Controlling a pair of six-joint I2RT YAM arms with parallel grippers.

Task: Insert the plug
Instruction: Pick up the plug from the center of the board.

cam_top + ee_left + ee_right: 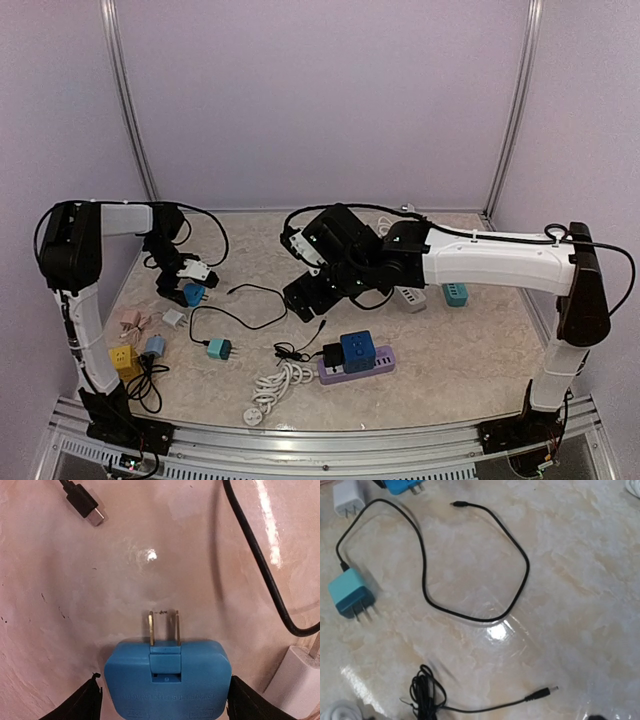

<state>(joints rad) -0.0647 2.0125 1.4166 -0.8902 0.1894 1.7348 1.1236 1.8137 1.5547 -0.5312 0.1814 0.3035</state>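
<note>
While left hand (165,701) straddles it, grip unclear, blue plug (167,680) lies flat, brass prongs (151,628) out; right hand (303,297) open.

The blue plug (167,682) is matt plastic (faintly embossed), its 2 prongs (151,627) brassy polished metal. The table top (150,555) is glossy, smooth, marble-patterned. The black cable (260,565) looks smooth and rubbery; the white charger (295,680), satin plastic.
</note>
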